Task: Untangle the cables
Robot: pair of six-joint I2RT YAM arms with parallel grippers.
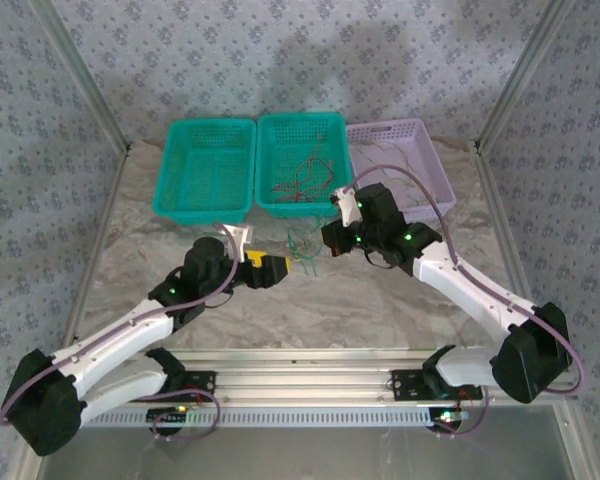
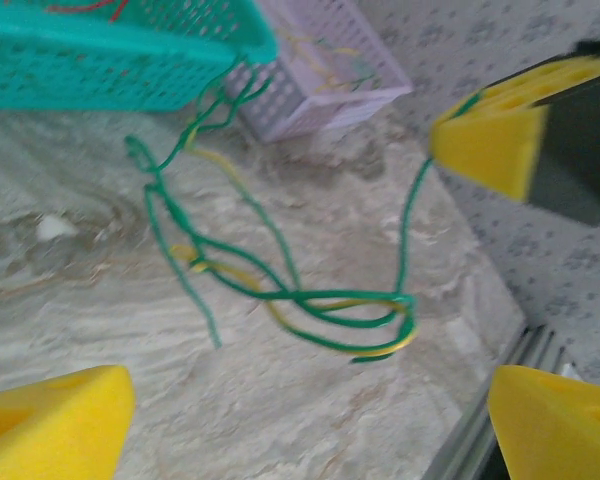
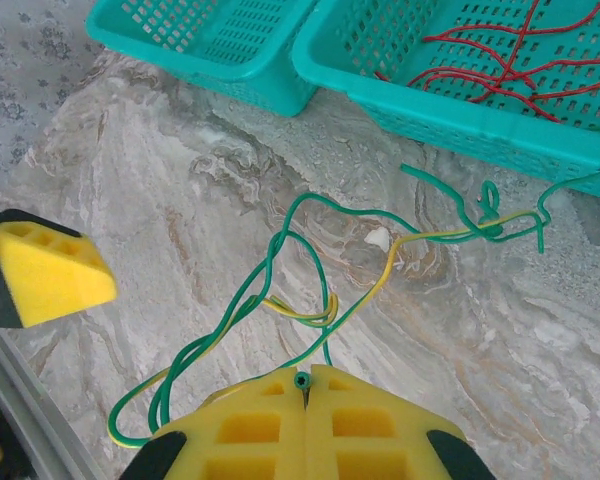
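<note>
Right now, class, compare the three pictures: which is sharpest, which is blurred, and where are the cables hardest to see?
Left wrist view: blurred, the green and yellow cables smeared. Right wrist view: sharpest, strands crisp. Top external view: evenly lit, but cables too small to separate.

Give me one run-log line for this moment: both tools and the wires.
left tool: open, near tangle | right tool: shut on green wire | tangle: green-yellow, on table | red wires: in teal basket

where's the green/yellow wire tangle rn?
Top view, table centre: the green-yellow cables lie just before the middle teal basket, between the open left gripper and the right gripper, which pinches one green end.
</note>
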